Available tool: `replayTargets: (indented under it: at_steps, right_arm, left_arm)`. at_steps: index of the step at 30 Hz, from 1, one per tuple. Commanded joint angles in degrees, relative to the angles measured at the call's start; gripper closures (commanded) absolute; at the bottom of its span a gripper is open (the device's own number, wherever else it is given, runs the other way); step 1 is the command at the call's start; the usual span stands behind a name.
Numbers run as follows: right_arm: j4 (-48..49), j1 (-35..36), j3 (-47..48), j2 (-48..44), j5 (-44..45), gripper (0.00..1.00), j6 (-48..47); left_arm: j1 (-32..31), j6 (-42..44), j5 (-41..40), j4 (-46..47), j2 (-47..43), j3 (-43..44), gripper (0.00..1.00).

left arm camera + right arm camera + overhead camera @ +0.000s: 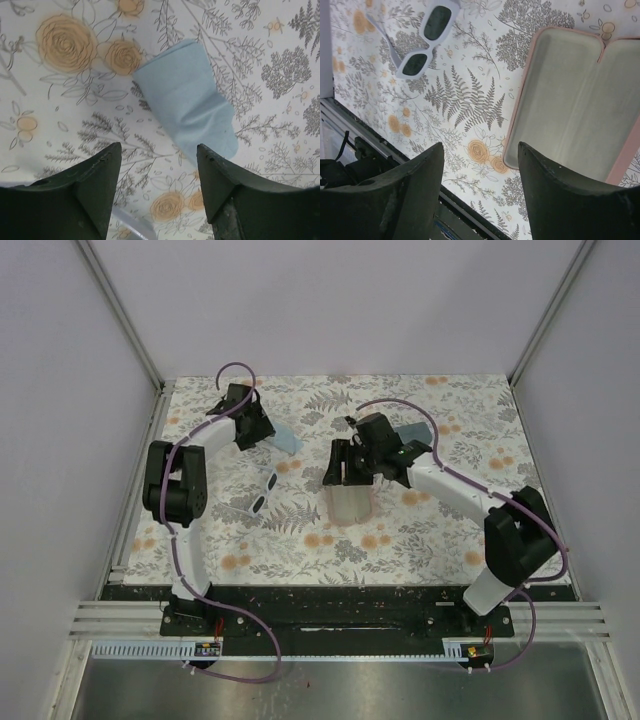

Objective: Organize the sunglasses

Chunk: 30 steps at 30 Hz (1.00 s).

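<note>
We see the right tool (480, 172) open, its two dark fingers spread wide and holding nothing. It hangs above the flowered bench (440, 530). In the right wrist view the whitish sunglasses (427, 44) lie ahead of this tool and off to its left, well apart from it. They rest flat on the bench with the dark lenses facing up and one temple sticking out to the side. Ahead and to the right of the same tool lies the pink case (565, 100), open, with its pale lining bare. Its near corner reaches down beside the tool's right finger. From above, the right tool sits over the far end of that case.

The left tool (158, 172) is open too, with nothing between its fingers. A blue cloth (186, 102) lies crumpled on the bench just ahead of it, the near end coming close to the right finger but not touching it.

We find only this one pair of sunglasses. From above it lies between the two tools, nearer the arm bases than either.
</note>
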Motion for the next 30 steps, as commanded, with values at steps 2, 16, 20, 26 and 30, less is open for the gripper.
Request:
replayTargets:
  at_steps: [2, 16, 20, 26, 30]
  right_arm:
    - [1.5, -1.2, -0.8, -5.7, 0.2, 0.33, -1.0]
    - [4.0, -4.1, -5.2, -12.6, -0.6, 0.37, 0.8]
    - [4.6, -5.0, -6.7, -15.0, -1.7, 0.38, 1.4]
    - [4.6, -5.8, -9.0, -18.4, -1.4, 0.38, 1.9]
    - [4.7, -6.1, -9.7, -18.7, -2.1, 0.38, 2.1]
  left_arm:
    - [0.4, -1.7, 1.1, -1.1, 4.9, 8.1, 0.42]
    - [-0.1, 1.0, 1.1, -10.2, 17.5, 22.1, 0.73]
    - [0.0, 3.6, 1.1, -13.0, 20.5, 25.2, 0.81]
    - [-0.1, 6.9, 6.8, -13.8, 21.4, 25.0, 1.00]
    - [-2.7, 10.7, 8.8, -14.4, 18.6, 23.3, 1.00]
